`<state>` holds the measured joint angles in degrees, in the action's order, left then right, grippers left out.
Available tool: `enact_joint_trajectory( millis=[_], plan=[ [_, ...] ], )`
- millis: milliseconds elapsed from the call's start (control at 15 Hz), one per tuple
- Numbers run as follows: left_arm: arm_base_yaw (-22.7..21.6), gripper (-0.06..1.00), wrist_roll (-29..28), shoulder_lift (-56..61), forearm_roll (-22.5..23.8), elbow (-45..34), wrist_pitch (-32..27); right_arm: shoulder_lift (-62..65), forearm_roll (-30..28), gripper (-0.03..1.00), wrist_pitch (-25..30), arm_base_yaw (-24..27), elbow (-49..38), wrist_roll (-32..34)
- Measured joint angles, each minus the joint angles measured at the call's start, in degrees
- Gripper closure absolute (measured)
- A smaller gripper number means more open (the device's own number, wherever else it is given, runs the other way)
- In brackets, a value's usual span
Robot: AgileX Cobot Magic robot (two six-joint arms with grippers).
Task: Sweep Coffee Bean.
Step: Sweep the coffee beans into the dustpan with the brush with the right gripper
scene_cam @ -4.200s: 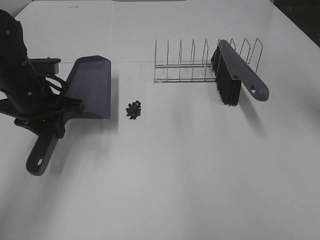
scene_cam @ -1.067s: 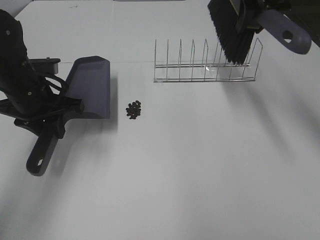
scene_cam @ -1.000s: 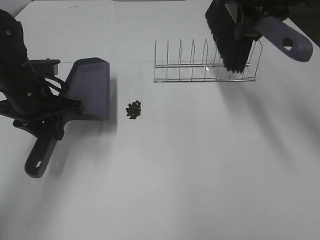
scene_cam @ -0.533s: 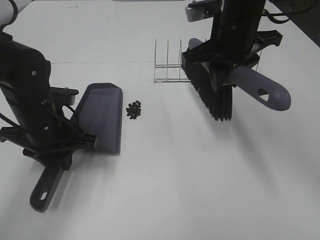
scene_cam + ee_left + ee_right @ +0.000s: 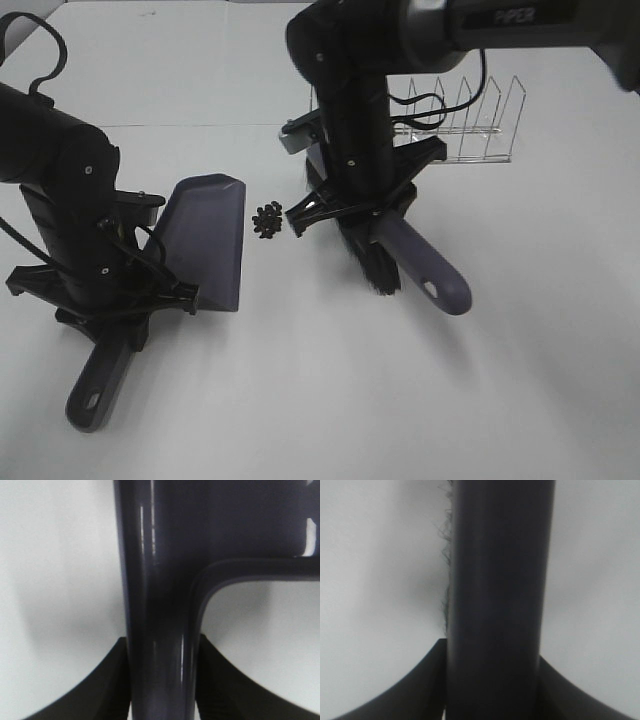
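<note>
L gripper [image 5: 118, 305] pinches the long handle of the smooth purple-grey plastic dustpan [image 5: 212, 235]; R gripper [image 5: 362, 205] is clamped on the rounded handle of the black-bristled brush [image 5: 428, 278]. Tiny dark oval coffee beans [image 5: 268, 220] lie clustered btw. both grippers, just beside the pan's flat lip.

The small cluster of dark coffee beans [image 5: 268, 221] lies on the white table [image 5: 330, 400], between the purple-grey plastic dustpan [image 5: 212, 240] just to its left and the black-bristled brush [image 5: 420, 268] to its right. The thin wire rack [image 5: 470, 125] stands behind the brush.
</note>
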<state>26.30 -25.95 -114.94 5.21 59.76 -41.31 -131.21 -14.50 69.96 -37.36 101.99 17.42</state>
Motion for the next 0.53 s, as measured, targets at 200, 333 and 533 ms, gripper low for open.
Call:
enact_joint_trajectory(
  millis=[200, 333, 533],
  plan=[
    [0.00, 0.60, 0.00, 0.00, 0.06, 0.11, 0.00, -5.10, 0.69, 0.66, 0.52, -3.78, 7.39, -1.09],
    [0.00, 0.60, 0.06, 0.00, 0.06, 0.11, 0.00, -9.05, 6.02, 0.66, 0.46, -8.48, 14.84, -3.61],
    [0.00, 0.60, 0.06, 0.00, 0.06, 0.11, 0.06, -10.08, 7.73, 0.66, 0.46, -11.92, 18.51, -5.16]
  ],
)
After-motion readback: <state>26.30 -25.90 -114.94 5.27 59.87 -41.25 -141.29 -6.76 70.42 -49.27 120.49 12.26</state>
